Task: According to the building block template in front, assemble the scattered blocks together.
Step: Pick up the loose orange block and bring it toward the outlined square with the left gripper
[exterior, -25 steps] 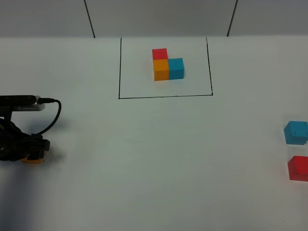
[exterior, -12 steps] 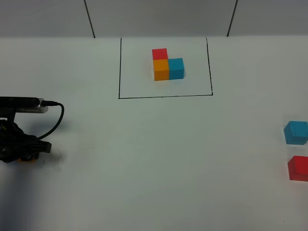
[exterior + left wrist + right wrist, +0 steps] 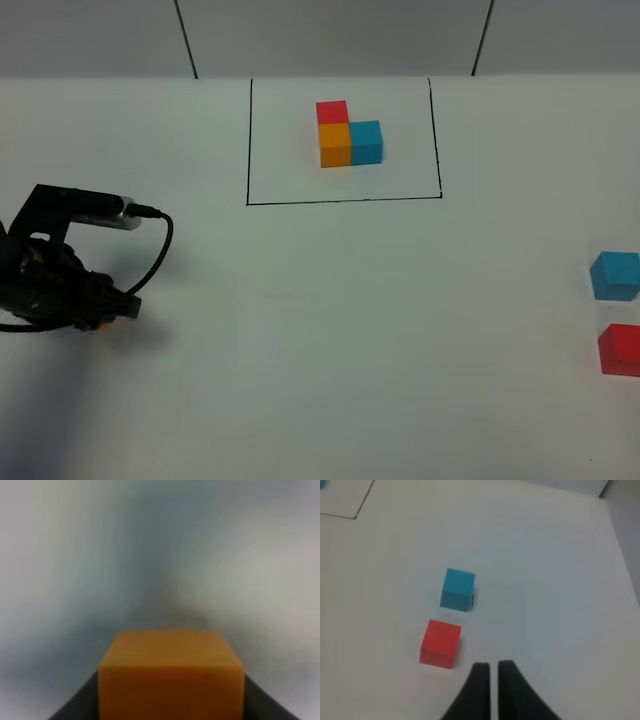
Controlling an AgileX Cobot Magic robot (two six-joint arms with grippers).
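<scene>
**Orange in the grip, build spot to pick**

Over at the far left of the counter (image 3: pixel 350 330): left hand (image 3: pixel 97 318) clamped on the orange cube (image 3: pixel 171 677), dark fingers (image 3: pixel 80 706) pressed to both side faces in the wrist view. Hard to say whether lifted clear or resting on the surface, with everything behind the cube blurred.

Over at the right edge: blue cube (image 3: pixel 614 276) and red cube (image 3: pixel 620 349) lying loose, near each other but apart, blue on the far side. Right hand (image 3: pixel 493 672) poised near the red one, closed to a sliver, holding nothing.

At the back, inside the black frame (image 3: pixel 340 200): template (image 3: pixel 345 135), orange at the corner, red touching its far face, blue touching its right face.

Now the craft, by the look of it:
- Carry the orange toward the middle, well short of the frame, leaving room behind and to the right for the other two.
- Keep the cube square to the frame lines, with no twist in the wrist.
- Set down flat before letting go, then open straight out to avoid dragging it.
- Mind the cable (image 3: pixel 150 260) looping off the left arm, best kept off the landing spot.

Likely trouble: a skewed corner piece, and every later face-to-face join crooked
</scene>
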